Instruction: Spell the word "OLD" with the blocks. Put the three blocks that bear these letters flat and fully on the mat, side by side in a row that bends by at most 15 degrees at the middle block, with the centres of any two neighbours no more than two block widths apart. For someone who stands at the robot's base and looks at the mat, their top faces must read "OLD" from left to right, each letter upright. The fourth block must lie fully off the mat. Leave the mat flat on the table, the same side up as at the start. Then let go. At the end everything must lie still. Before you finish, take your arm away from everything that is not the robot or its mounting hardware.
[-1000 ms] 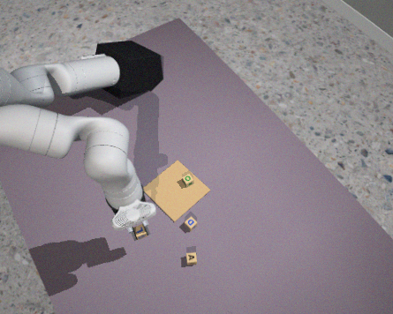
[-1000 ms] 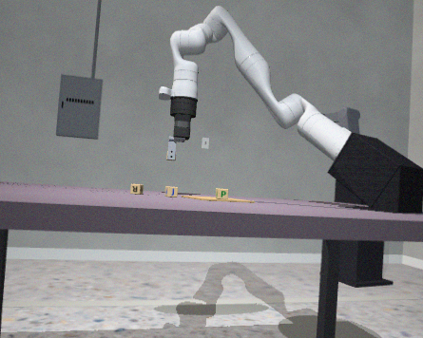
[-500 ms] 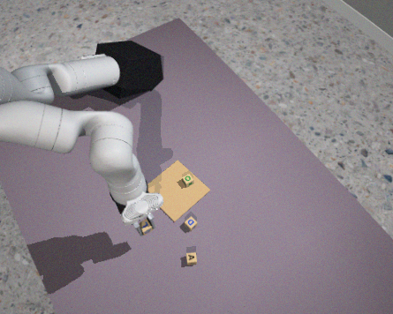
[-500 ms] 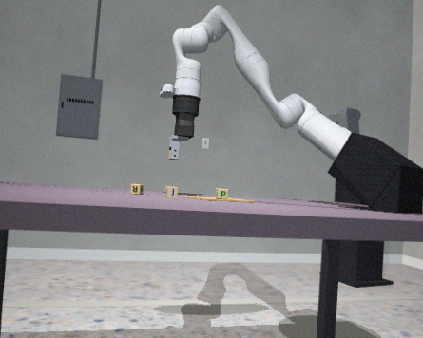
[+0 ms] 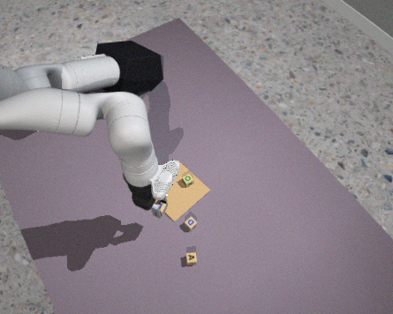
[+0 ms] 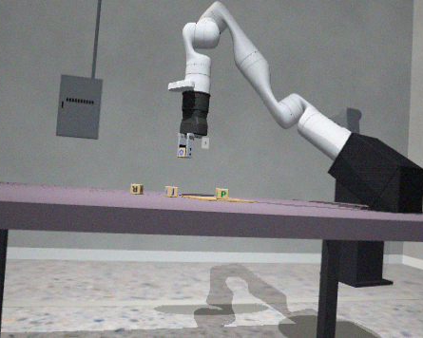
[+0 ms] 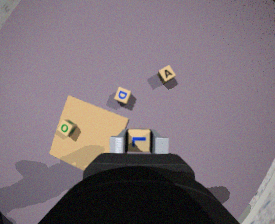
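jaws: gripper (image 7: 138, 143) half shut, clamped on a block with a blue letter, the L block (image 7: 140, 140); the top face is readable between the fingers.
height: carried well above the table (image 6: 81, 209) in the exterior view, not touching anything.
target: tan mat (image 5: 198, 194) lies just beside and below the jaws, toward the arm's base side in the top view; held block sits over the mat's near edge or just off it.
O block (image 5: 187, 178): already on the mat, near the middle of one edge.
D block (image 5: 191, 222): off the mat, just beside its edge.
A block (image 5: 191, 258): further out, well off the mat.
key relation: L has to land beside O, leaving room for D in line.
risk: letter orientation, check before release.
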Tool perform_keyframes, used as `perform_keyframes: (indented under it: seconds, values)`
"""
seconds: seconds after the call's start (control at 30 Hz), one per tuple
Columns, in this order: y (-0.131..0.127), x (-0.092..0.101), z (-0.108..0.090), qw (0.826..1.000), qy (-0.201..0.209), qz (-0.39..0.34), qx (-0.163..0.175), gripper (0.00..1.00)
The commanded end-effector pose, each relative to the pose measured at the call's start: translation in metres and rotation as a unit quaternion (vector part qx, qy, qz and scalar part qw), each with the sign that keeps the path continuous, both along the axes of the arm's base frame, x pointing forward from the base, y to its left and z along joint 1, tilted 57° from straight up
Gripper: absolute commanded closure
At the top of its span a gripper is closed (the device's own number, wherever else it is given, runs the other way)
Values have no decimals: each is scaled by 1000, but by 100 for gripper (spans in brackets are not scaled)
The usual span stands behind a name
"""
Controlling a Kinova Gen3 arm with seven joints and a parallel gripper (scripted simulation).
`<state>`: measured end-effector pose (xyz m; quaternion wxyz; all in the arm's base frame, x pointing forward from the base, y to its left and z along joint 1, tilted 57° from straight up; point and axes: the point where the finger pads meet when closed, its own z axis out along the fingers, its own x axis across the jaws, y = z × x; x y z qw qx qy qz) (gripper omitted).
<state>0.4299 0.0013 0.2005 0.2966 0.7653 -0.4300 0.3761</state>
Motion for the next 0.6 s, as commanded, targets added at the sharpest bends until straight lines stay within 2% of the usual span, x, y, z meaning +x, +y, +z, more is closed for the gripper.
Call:
perform_keyframes:
  seconds: [0.0,0.13,0.2,0.23,0.4,0.57]
  values:
    - [3,-5,-13,999,43,26,-22,51]
    - [13,-15,-32,988,123,81,-54,51]
    - [13,-15,-32,988,123,81,-54,51]
    - [15,-17,-36,983,143,95,-62,51]
    - [25,-30,-57,955,233,157,-97,51]
    - [32,-42,-73,922,303,206,-125,51]
